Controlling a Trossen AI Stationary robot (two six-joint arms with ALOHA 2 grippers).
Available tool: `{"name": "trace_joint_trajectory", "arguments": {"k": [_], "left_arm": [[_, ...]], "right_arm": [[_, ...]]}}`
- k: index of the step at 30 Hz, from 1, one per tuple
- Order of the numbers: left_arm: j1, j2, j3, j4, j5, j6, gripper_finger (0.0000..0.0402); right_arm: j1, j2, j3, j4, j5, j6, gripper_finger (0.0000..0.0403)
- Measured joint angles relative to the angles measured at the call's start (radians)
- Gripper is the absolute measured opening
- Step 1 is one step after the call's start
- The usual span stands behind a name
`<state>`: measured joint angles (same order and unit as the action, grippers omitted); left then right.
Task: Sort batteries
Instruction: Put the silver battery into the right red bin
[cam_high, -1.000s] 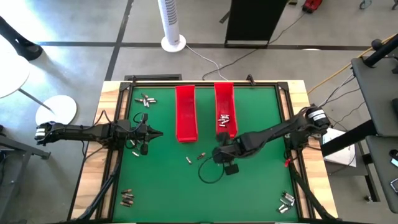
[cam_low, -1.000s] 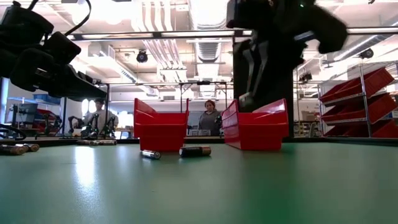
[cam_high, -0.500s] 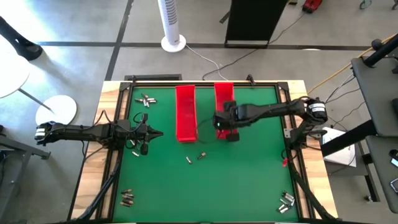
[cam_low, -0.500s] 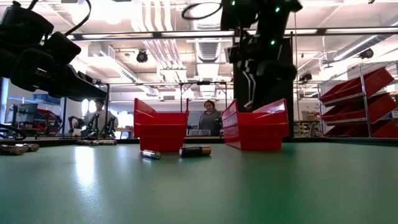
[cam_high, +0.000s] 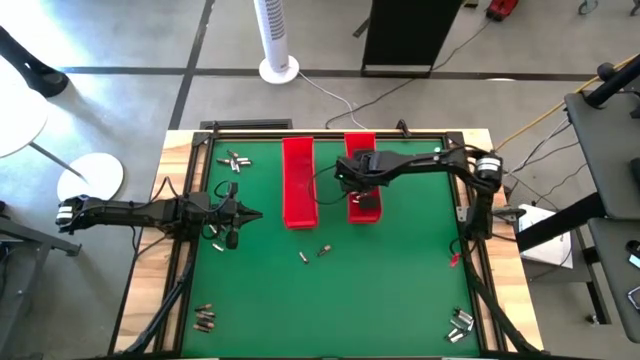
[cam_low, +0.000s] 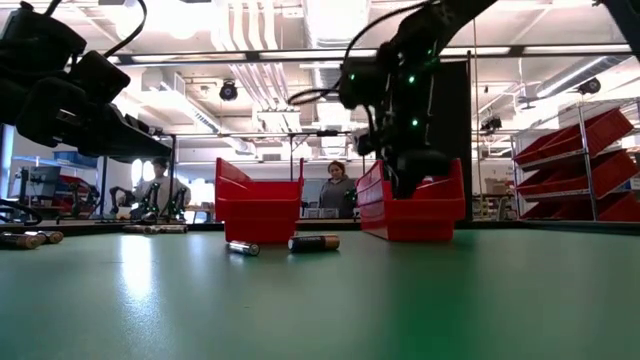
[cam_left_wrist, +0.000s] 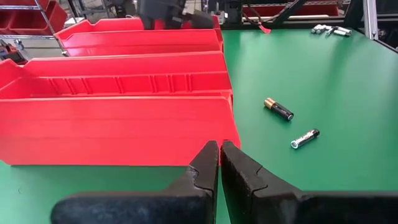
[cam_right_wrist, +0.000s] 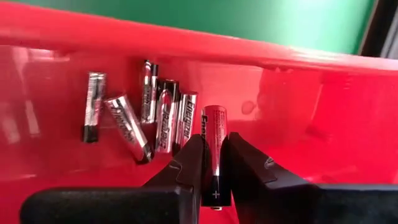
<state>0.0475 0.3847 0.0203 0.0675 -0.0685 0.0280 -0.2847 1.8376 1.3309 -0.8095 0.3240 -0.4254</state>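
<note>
Two long red trays lie side by side at the far middle of the green table, the left tray (cam_high: 298, 180) and the right tray (cam_high: 362, 150). My right gripper (cam_high: 362, 180) hangs over the right tray, shut on a silvery battery (cam_right_wrist: 213, 130). Several silvery batteries (cam_right_wrist: 146, 118) lie on that tray's floor. Two loose batteries (cam_high: 303, 257) (cam_high: 323, 250) lie on the table in front of the trays. My left gripper (cam_high: 255, 214) waits shut at the left, level with the left tray's near end (cam_left_wrist: 118, 130). My right gripper pinches the battery's sides (cam_right_wrist: 214, 158) between its two fingers. The battery lies along the fingers, its plus end back between them and its other end poking out past the tips. The fingers slant down from above into the tray. The battery is clear of the tray's floor.
Small heaps of batteries lie at the far left (cam_high: 234, 160), the near left corner (cam_high: 205, 318) and the near right corner (cam_high: 460, 325), and a few by my left arm (cam_high: 218, 235). Open green table lies in front of the trays. People sit in the room beyond.
My right gripper has swung from the middle of the table toward the far edge, carrying the battery. It has come over the right red tray and sunk toward it, tipping more steeply downward. Its fingers have stayed shut on the battery.
</note>
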Motion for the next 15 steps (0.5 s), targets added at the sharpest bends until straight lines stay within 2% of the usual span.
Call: {"name": "trace_joint_trajectory", "arguments": {"k": [6, 15], "left_arm": [[0.0, 0.0, 0.0, 0.0, 0.0, 0.0, 0.0], [0.0, 0.0, 0.0, 0.0, 0.0, 0.0, 0.0]], "right_arm": [[-0.031, 0.034, 0.037, 0.011, -0.073, -0.014, 0.0049], [-0.062, 0.082, 0.041, 0.024, -0.099, -0.007, 0.005]]}}
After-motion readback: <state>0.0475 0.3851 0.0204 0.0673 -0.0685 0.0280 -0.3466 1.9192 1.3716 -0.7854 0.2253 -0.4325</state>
